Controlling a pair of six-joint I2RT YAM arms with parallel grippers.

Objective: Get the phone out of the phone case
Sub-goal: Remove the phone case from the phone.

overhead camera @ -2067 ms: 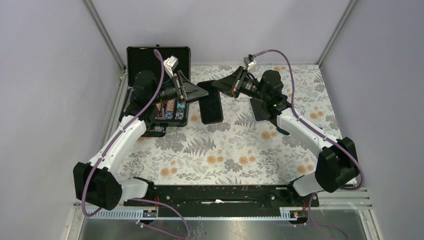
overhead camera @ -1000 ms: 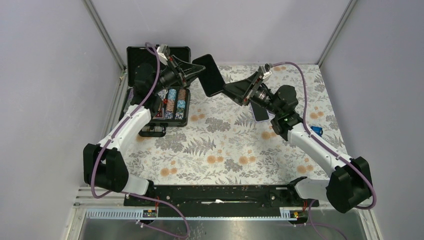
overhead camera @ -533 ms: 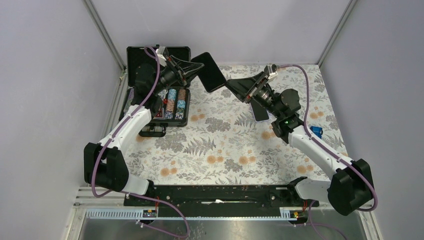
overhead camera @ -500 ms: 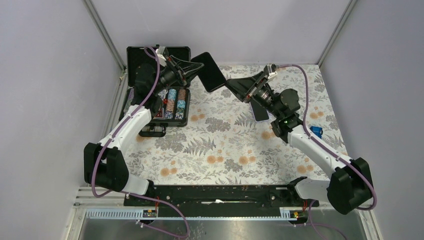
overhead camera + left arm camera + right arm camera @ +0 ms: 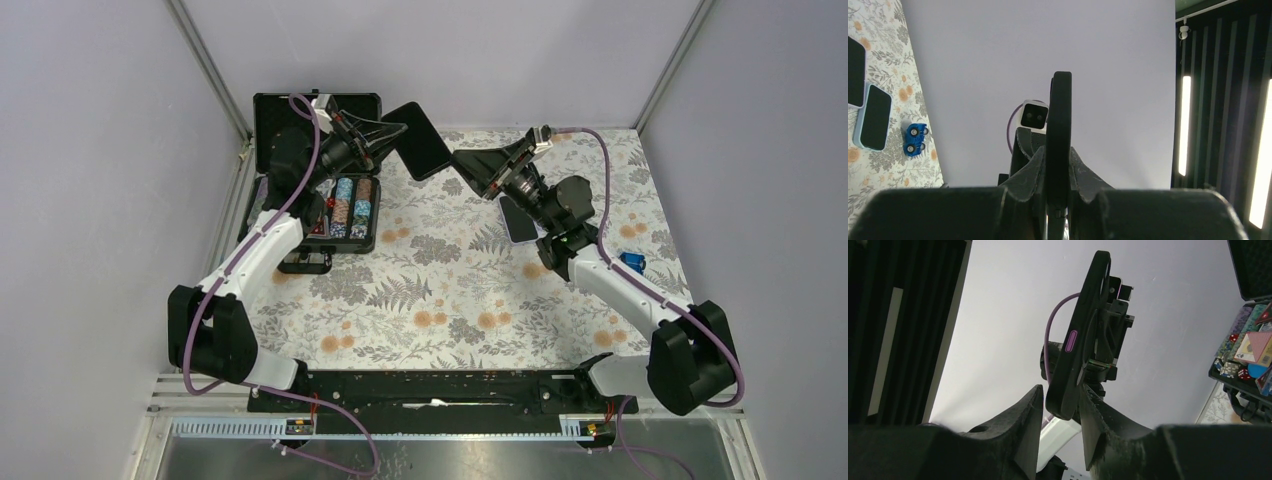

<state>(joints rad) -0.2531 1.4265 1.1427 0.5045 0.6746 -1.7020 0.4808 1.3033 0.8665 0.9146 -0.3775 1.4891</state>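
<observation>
Holding phone case (image 5: 418,140) aloft over far side of table (image 5: 450,290), with left gripper (image 5: 399,132) clamped tight on one end, right gripper (image 5: 456,161) open around opposite end, and both arms raised, reaching inward toward each other.

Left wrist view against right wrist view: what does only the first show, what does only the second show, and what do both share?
Only the left wrist view: a spare phone, a cut-off phone beside it, a blue toy car and the right wrist's camera. Only the right wrist view: the open chip case and the purple button on the edge of the held phone. Both: that phone, held up before the wall; the left pincer is shut on it, the right pincer straddles its end.
</observation>
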